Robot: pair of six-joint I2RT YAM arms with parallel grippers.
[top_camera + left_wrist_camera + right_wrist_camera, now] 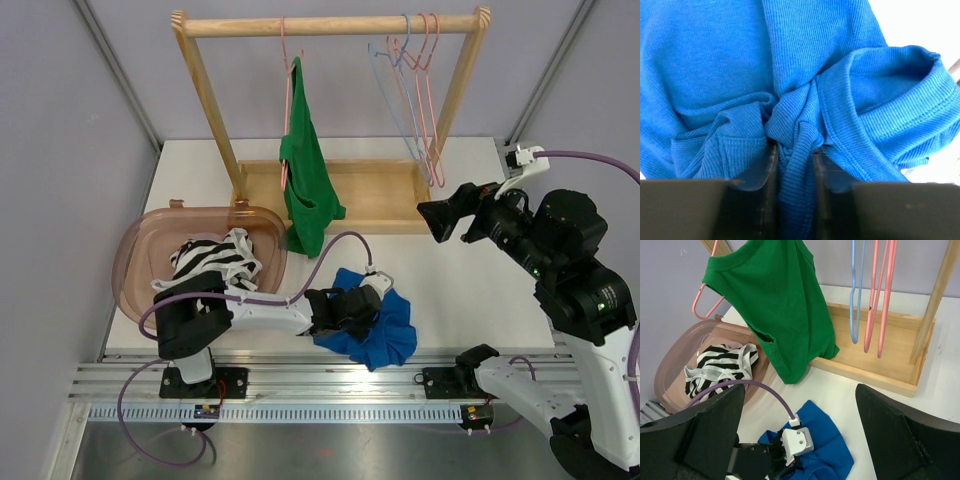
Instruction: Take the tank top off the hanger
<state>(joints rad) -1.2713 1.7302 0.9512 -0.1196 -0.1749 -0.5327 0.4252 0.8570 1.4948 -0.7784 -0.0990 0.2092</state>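
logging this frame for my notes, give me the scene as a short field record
rack: wooden, at the far side of the table
green tank top: hanging on a pink hanger on the rack, untouched
spare hangers: pink and blue, bare, at the rack's right end
blue garment: crumpled on the table's near edge
left hand: shut on a fold of the blue garment
right hand: open, raised, holding nothing
basket: on the left, striped garment inside
task status: green tank top not yet off its hanger
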